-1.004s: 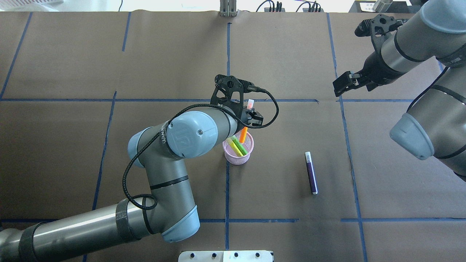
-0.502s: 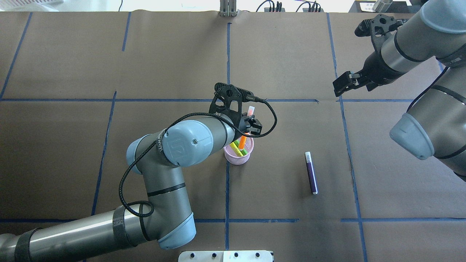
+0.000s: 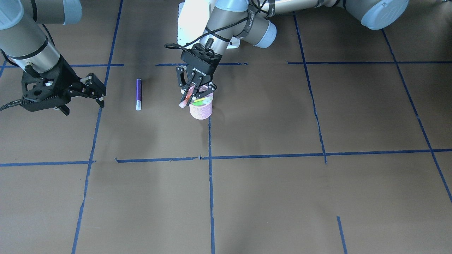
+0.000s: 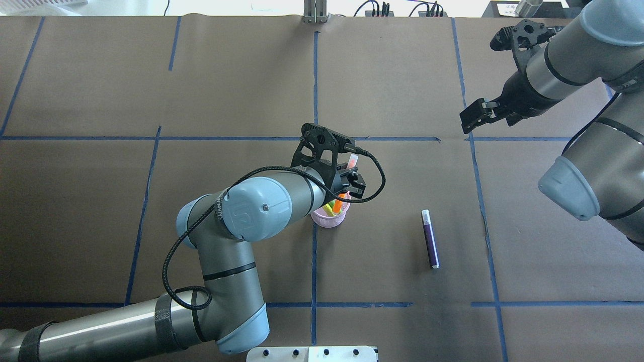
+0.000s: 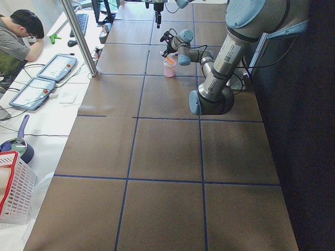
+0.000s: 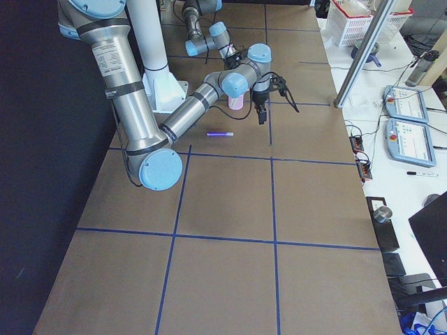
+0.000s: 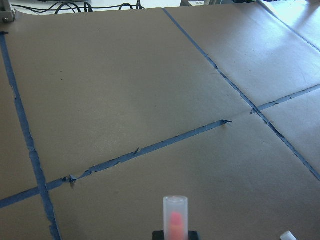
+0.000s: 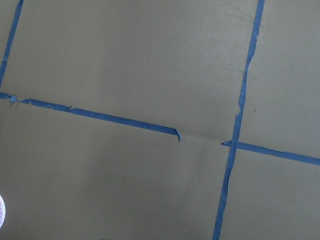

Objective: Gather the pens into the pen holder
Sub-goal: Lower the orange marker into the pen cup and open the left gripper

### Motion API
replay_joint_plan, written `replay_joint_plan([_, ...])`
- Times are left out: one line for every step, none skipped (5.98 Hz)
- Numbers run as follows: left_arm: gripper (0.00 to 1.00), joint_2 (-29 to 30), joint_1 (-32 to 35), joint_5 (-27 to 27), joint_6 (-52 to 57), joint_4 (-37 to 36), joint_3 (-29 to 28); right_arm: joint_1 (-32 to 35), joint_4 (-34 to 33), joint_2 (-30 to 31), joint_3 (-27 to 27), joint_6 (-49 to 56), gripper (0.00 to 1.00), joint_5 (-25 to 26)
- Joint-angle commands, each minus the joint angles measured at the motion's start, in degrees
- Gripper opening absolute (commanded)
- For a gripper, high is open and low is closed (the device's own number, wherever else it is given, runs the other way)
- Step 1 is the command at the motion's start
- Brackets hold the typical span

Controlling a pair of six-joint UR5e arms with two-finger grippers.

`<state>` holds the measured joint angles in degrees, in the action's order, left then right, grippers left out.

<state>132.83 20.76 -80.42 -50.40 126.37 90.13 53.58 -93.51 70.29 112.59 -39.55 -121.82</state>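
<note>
Orange pen (image 3: 187,98): long axis tilted, lower end inside the pen holder (image 3: 201,112) beside the green pen (image 3: 200,101). The left gripper (image 3: 196,93) directly above is clamped on its shaft. The purple pen (image 4: 430,240) lies flat towards the spread, empty right gripper (image 4: 475,116).

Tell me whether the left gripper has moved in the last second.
Yes. In the overhead view the left gripper slid down-frame, away from the blue tape line, toward the pen holder, with the orange pen.
</note>
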Motion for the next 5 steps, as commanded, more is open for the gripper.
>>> replay_joint_plan([0.55,-0.47,-0.1,-0.09,0.31,0.28,0.48,0.03,0.0,0.02,0.0,0.0,1.0,0.0])
replay_joint_plan([0.76,-0.47,-0.1,-0.17,0.39,0.19,1.35,0.03,0.0,0.02,0.0,0.0,1.0,0.0])
replay_joint_plan([0.82,-0.38,-0.1,-0.7,0.48,0.19,2.32,-0.05,0.0,0.02,0.0,0.0,1.0,0.0])
replay_joint_plan([0.95,-0.47,-0.02,-1.4,0.48,-0.51,4.16,-0.06,0.0,-0.06,-0.09,0.26,1.0,-0.17])
replay_joint_plan([0.99,-0.47,0.42,-2.97,0.39,-2.69,4.78,-0.06,0.0,-0.15,-0.09,0.26,1.0,-0.26])
